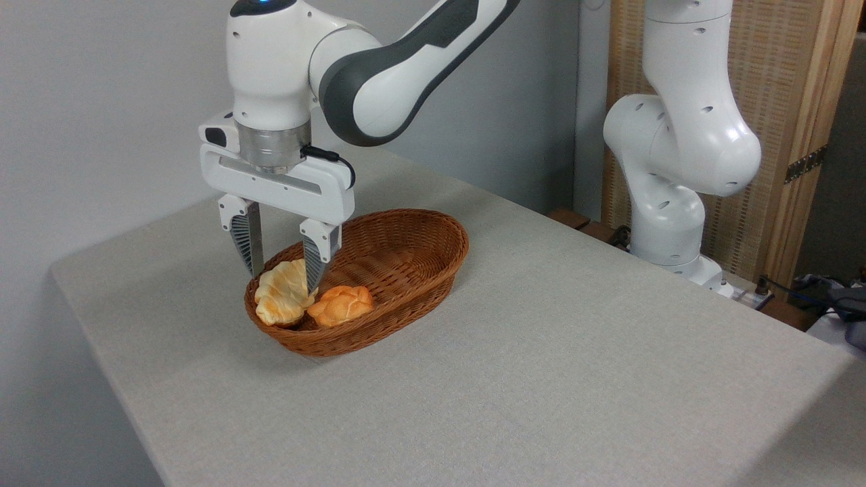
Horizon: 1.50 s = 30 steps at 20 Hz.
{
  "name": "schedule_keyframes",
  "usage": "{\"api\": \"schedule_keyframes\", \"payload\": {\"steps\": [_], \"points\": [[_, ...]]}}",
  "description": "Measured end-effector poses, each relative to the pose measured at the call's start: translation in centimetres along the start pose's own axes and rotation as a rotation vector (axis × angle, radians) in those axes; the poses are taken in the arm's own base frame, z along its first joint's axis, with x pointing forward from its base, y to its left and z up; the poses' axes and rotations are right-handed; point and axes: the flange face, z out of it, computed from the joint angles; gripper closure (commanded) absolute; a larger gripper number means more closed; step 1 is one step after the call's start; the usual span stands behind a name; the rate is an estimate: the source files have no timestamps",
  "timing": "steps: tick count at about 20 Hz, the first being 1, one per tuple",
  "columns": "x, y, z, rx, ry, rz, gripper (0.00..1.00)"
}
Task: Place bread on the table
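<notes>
The bread [283,292], pale cream with a ridged top and orange-browned edges, lay at the 8 o'clock end of the wicker basket [413,270], long axis running roughly 12 to 6. A smaller orange braided roll [342,304] touched it at 3 o'clock. The jaws [285,266] stood open astride the bread's upper part, not clamped. The basket sat on the counter [541,379].

I see wide bare table [541,379] right of the basket [433,270], whose wicker wall and the orange roll [342,304] crowd my gripper [284,267] around the bread [281,294].
</notes>
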Motion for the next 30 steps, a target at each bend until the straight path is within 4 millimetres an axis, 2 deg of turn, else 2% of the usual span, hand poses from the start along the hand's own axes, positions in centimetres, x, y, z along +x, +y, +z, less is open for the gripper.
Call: {"api": "schedule_keyframes", "payload": {"steps": [7, 11, 12, 14, 17, 18, 20, 29, 30], "points": [[-0.7, 0.0, 1.4, 0.077, -0.034, 0.064, 0.00], [-1.1, -0.3, 1.1, 0.110, -0.065, 0.082, 0.02], [-1.1, -0.3, 1.0, 0.113, -0.067, 0.084, 0.07], [-1.2, -0.2, 1.0, 0.114, -0.069, 0.086, 0.48], [-1.2, -0.1, 1.0, 0.114, -0.069, 0.087, 0.70], [-1.2, -0.1, 1.0, 0.114, -0.069, 0.087, 0.75], [-1.2, -0.1, 1.0, 0.114, -0.069, 0.087, 0.78], [-1.2, -0.1, 0.8, 0.114, -0.065, 0.089, 0.80], [-1.2, -0.1, 0.8, 0.114, -0.065, 0.090, 0.85]]}}
